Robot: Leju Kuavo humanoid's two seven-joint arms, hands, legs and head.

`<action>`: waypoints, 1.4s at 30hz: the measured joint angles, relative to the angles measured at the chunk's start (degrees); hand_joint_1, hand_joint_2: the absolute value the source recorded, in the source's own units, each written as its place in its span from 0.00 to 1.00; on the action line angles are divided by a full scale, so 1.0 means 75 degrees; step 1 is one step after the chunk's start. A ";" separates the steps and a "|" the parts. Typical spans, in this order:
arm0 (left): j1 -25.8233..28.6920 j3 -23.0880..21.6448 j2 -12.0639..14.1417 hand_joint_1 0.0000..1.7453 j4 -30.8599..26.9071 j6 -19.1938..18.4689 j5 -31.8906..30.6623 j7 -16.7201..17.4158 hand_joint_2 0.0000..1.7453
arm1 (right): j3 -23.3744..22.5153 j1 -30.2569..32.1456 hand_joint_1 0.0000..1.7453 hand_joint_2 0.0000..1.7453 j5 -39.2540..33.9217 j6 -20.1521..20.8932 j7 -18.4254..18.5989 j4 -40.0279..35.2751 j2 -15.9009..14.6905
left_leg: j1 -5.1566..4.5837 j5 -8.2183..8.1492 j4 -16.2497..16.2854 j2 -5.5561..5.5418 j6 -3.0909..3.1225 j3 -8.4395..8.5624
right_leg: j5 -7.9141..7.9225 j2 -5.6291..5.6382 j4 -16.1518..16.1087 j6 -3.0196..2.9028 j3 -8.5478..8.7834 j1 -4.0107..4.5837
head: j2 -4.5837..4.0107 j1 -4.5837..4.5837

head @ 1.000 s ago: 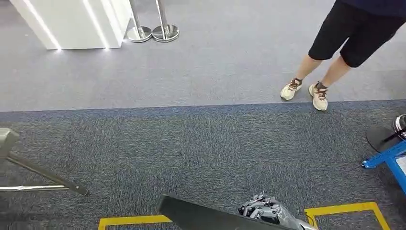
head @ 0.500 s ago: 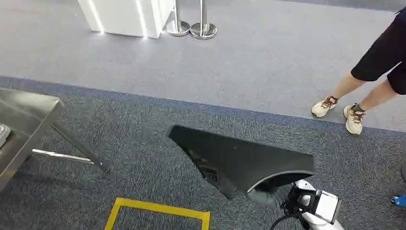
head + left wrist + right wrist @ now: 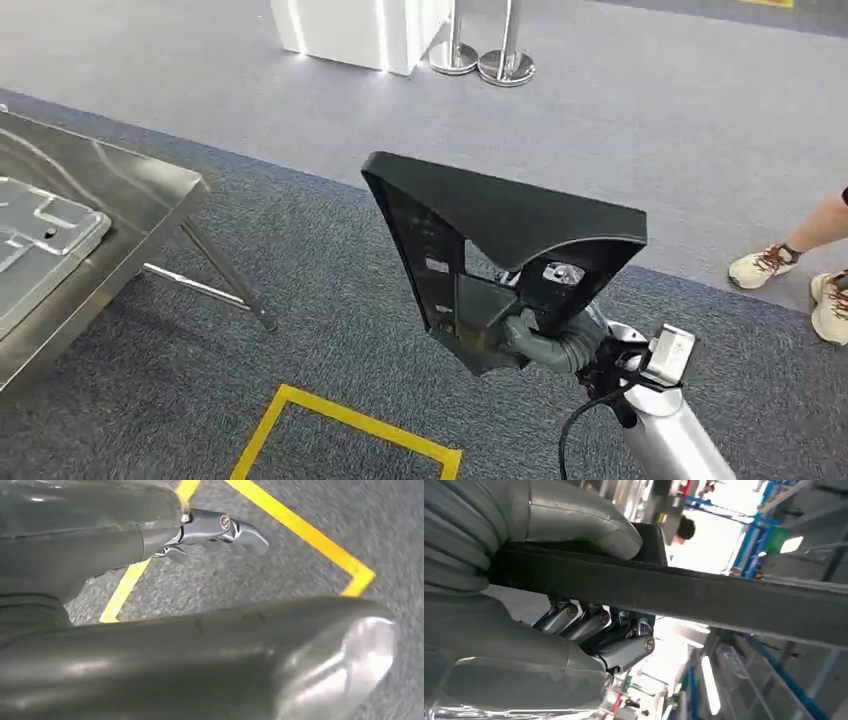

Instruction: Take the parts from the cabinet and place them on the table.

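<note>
My right hand (image 3: 543, 341) grips a large black wedge-shaped plastic part (image 3: 500, 222) by its lower corner and holds it upright in the air over the carpet. In the right wrist view the thumb (image 3: 574, 525) lies over the black part's edge (image 3: 734, 602) and the darker fingers (image 3: 594, 630) clamp it from the other side. The steel table (image 3: 150, 185) stands at the left, well apart from the part, with a flat grey metal part (image 3: 40, 240) on it. My left hand (image 3: 210, 530) hangs over the carpet with nothing in it.
Yellow floor tape (image 3: 330, 420) marks a box on the dark carpet below the part. The table's legs (image 3: 225, 275) slant out toward it. A white counter (image 3: 360, 30) and two stanchion bases (image 3: 480, 60) stand far back. A person's feet (image 3: 790, 275) are at the right.
The camera has swung left, so the steel table has come into view and the person has slid to the right edge. My right hand has lifted the black part higher.
</note>
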 joint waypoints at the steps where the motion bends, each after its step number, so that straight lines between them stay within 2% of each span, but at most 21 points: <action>1: -0.0027 0.0029 0.0003 0.00 0.0000 -0.0035 0.0000 0.0000 0.00 | 0.0000 0.0001 0.99 1.00 0.0026 0.0058 0.0009 0.0000 0.0009 | 0.0017 -0.0301 0.0647 0.0130 -0.0021 -0.0308 | -0.0012 -0.0140 0.0002 -0.0017 0.0001 0.0025 | 0.0000 0.0003; 4: -0.0001 0.0055 -0.0003 0.00 0.0000 -0.0125 -0.0047 0.0000 0.00 | 0.0006 0.0005 0.99 1.00 0.0049 0.0128 0.0029 -0.0067 0.0058 | 0.0071 -0.0427 0.1445 0.0206 -0.0082 -0.0685 | -0.0043 -0.0505 0.0012 -0.0025 0.0000 0.0053 | 0.0000 0.0000; 6: 0.0003 0.0093 -0.0003 0.00 0.0000 -0.0125 -0.0058 0.0000 0.00 | 0.0006 0.0000 0.99 1.00 0.0067 0.0172 0.0061 -0.0158 0.0090 | 0.0083 0.0195 0.0264 0.0330 -0.0085 -0.0047 | -0.0084 -0.0717 0.0019 0.0006 0.0046 0.0053 | 0.0000 0.0000; 7: -0.0003 0.0120 -0.0003 0.00 0.0000 -0.0122 -0.0058 0.0000 0.00 | 0.0006 0.0000 0.99 1.00 0.0076 0.0181 0.0085 -0.0198 0.0111 | 0.0077 0.0476 -0.0459 0.0560 -0.0066 0.0361 | -0.0118 -0.0808 0.0025 0.0034 0.0088 0.0056 | 0.0000 0.0000; 8: -0.0027 0.0143 -0.0003 0.00 0.0000 -0.0119 -0.0058 0.0003 0.00 | 0.0006 0.0003 0.99 1.00 0.0076 0.0181 0.0096 -0.0233 0.0125 | -0.0007 0.0379 -0.0824 0.0948 -0.0019 0.0556 | -0.0150 -0.0886 0.0029 0.0073 0.0111 0.0102 | 0.0000 0.0000; 12: -0.0003 0.0166 -0.0003 0.00 0.0000 -0.0117 -0.0058 0.0012 0.00 | 0.0006 -0.0024 0.99 1.00 0.0079 0.0186 0.0108 -0.0285 0.0166 | -0.0041 0.0456 -0.0853 0.0547 0.0186 0.0481 | -0.0187 -0.1179 0.0033 0.0208 0.0152 0.0136 | 0.0000 0.0000; 13: 0.0000 0.0169 -0.0003 0.00 0.0000 -0.0119 -0.0058 0.0014 0.00 | 0.0003 -0.0023 0.99 1.00 0.0079 0.0186 0.0108 -0.0324 0.0175 | 0.0030 0.0504 -0.0934 0.0448 0.0251 0.0550 | -0.0267 -0.1078 0.0068 0.0279 0.0162 0.0084 | 0.0000 0.0000; 15: -0.0034 0.0169 -0.0003 0.00 0.0000 -0.0116 -0.0058 0.0015 0.00 | 0.0000 -0.0032 0.99 1.00 0.0073 0.0186 0.0102 -0.0353 0.0180 | 0.0032 0.0531 -0.0948 0.0309 0.0314 0.0548 | -0.0712 -0.0279 0.0747 0.0301 -0.0117 0.0034 | 0.0000 0.0003; 18: -0.0061 0.0172 -0.0003 0.00 0.0000 -0.0073 -0.0055 0.0061 0.00 | -0.0009 0.0053 0.99 1.00 0.0079 0.0204 0.0105 -0.0335 0.0183 | 0.0013 0.0539 -0.0937 -0.0022 0.0334 0.0531 | -0.1334 -0.0060 0.2526 0.0319 -0.1051 0.0027 | 0.0000 0.0003; 21: -0.0045 0.0189 -0.0006 0.00 0.0000 -0.0073 -0.0044 0.0076 0.00 | -0.0012 0.0099 0.99 1.00 0.0076 0.0216 0.0090 -0.0326 0.0180 | 0.0013 0.0539 -0.0895 -0.0365 0.0326 0.0540 | -0.0511 -0.0007 0.1553 0.0267 -0.0718 0.0020 | 0.0000 0.0003; 22: -0.0048 0.0204 -0.0009 0.00 0.0000 -0.0076 -0.0044 0.0076 0.00 | -0.0023 0.0068 0.99 1.00 0.0052 0.0242 0.0087 -0.0318 0.0178 | 0.0016 0.0530 -0.0869 -0.0482 0.0307 0.0540 | -0.0100 0.0198 0.0769 0.0235 -0.0376 0.0004 | 0.0000 0.0003; 23: -0.0048 0.0213 -0.0015 0.00 0.0000 -0.0090 -0.0050 0.0070 0.00 | -0.0032 0.0026 0.99 1.00 0.0017 0.0253 0.0087 -0.0312 0.0178 | 0.0034 0.0526 -0.0851 -0.0565 0.0283 0.0509 | -0.0008 0.0612 0.0288 0.0212 -0.0191 -0.0012 | 0.0000 0.0003; 24: -0.0073 0.0218 -0.0029 0.00 0.0000 -0.0102 -0.0067 0.0064 0.00 | -0.0044 0.0013 0.99 1.00 -0.0018 0.0268 0.0087 -0.0300 0.0178 | -0.0006 0.0519 -0.0796 -0.0653 0.0224 0.0455 | -0.0049 0.0739 0.0166 0.0232 -0.0152 -0.0040 | 0.0000 0.0003; 28: 0.0013 0.0224 -0.0023 0.00 0.0000 -0.0131 -0.0163 0.0064 0.00 | -0.0093 0.0038 0.99 1.00 0.0088 0.0227 0.0108 -0.0315 0.0166 | 0.0019 0.0626 -0.0899 -0.1040 -0.0001 0.0354 | 0.0025 0.0305 0.0058 0.0110 -0.0115 -0.0055 | 0.0000 0.0003; 31: -0.0016 0.0224 -0.0032 0.00 0.0000 -0.0146 -0.0225 0.0067 0.00 | -0.0128 0.0160 0.99 1.00 0.0242 0.0157 0.0096 -0.0373 0.0166 | 0.0018 -0.0040 0.0089 0.0061 -0.0037 -0.0054 | 0.0038 -0.0024 -0.0009 0.0006 -0.0063 -0.0004 | 0.0000 0.0000; 33: -0.0052 0.0224 -0.0038 0.00 0.0000 -0.0166 -0.0236 0.0070 0.00 | -0.0160 0.0280 0.99 1.00 0.0332 0.0157 0.0070 -0.0388 0.0154 | 0.0068 -0.0539 0.1334 0.0209 -0.0101 -0.0620 | 0.0010 -0.0307 -0.0004 -0.0035 -0.0055 0.0036 | 0.0000 0.0003; 34: -0.0039 0.0224 -0.0038 0.00 0.0000 -0.0184 -0.0257 0.0079 0.00 | -0.0181 0.0349 0.99 1.00 0.0347 0.0154 0.0049 -0.0388 0.0154 | 0.0086 -0.0516 0.1507 0.0219 -0.0136 -0.0692 | -0.0002 -0.0432 -0.0001 -0.0033 -0.0052 0.0044 | 0.0000 0.0000; 36: -0.0022 0.0224 -0.0038 0.00 0.0000 -0.0186 -0.0300 0.0093 0.00 | -0.0207 0.0423 0.99 1.00 0.0355 0.0157 0.0026 -0.0388 0.0154 | 0.0109 -0.0058 0.0749 0.0269 -0.0170 -0.0271 | -0.0032 -0.0629 0.0014 -0.0005 -0.0035 0.0046 | 0.0000 0.0003; 38: -0.0029 0.0224 -0.0020 0.00 -0.0003 -0.0183 -0.0306 0.0102 0.00 | -0.0251 0.0472 0.99 1.00 0.0355 0.0157 -0.0021 -0.0388 0.0154 | 0.0118 0.0509 -0.0731 0.0579 -0.0157 0.0560 | -0.0095 -0.0810 0.0056 0.0037 0.0006 0.0046 | 0.0000 0.0003; 39: -0.0045 0.0224 -0.0017 0.00 0.0000 -0.0183 -0.0309 0.0117 0.00 | -0.0262 0.0479 0.99 1.00 0.0353 0.0160 -0.0047 -0.0388 0.0151 | 0.0030 0.0363 -0.0841 0.0758 -0.0059 0.0636 | -0.0118 -0.0894 0.0053 0.0080 0.0021 0.0092 | 0.0000 0.0003; 42: -0.0018 0.0233 0.0009 0.00 0.0000 -0.0169 -0.0306 0.0137 0.00 | -0.0297 0.0543 0.99 1.00 0.0347 0.0169 -0.0105 -0.0388 0.0151 | -0.0002 0.0396 -0.0868 0.0528 0.0064 0.0587 | -0.0134 -0.1064 0.0044 0.0182 0.0068 0.0082 | 0.0000 0.0003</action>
